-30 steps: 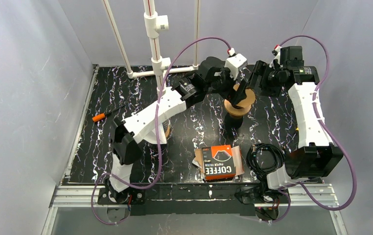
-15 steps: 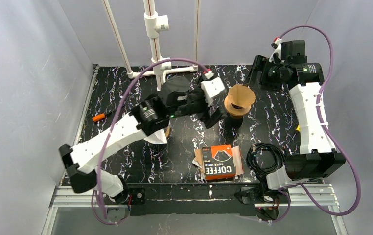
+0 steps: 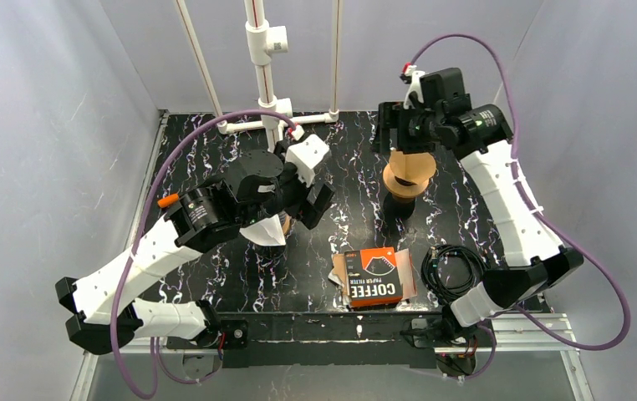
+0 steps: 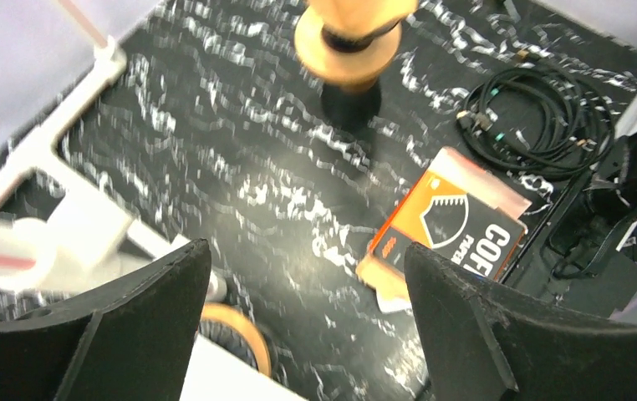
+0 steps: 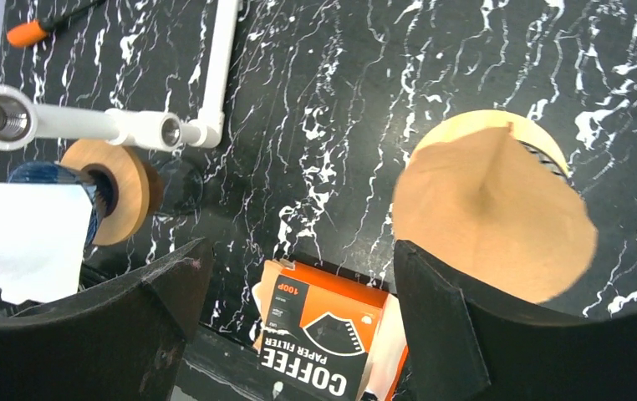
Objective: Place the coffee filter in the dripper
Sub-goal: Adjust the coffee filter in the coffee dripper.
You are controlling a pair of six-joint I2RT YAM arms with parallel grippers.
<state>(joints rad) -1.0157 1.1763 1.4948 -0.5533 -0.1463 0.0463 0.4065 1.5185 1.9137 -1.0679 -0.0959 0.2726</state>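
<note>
The brown paper coffee filter (image 3: 410,166) sits as an open cone in the dripper (image 3: 405,190), which has a wooden collar on a black base at the back right of the table. From the right wrist the coffee filter (image 5: 491,219) covers nearly all of the dripper's ribbed rim (image 5: 543,155). My right gripper (image 3: 389,125) hovers open just behind and above it, holding nothing. My left gripper (image 3: 313,205) is open and empty, well left of the dripper (image 4: 350,46), over the middle of the table. Neither gripper (image 4: 307,251) (image 5: 300,247) touches the filter.
An orange coffee filter box (image 3: 374,277) lies near the front edge, a black cable coil (image 3: 454,267) to its right. A second wooden-collared holder with white paper (image 3: 268,228) stands under the left arm. An orange screwdriver (image 3: 172,200) lies left. White pipe frame (image 3: 262,67) stands at the back.
The left arm has pulled away from the dripper, leftward and toward the front, leaving the filter in it. The right gripper has swung left to above the dripper's back.
</note>
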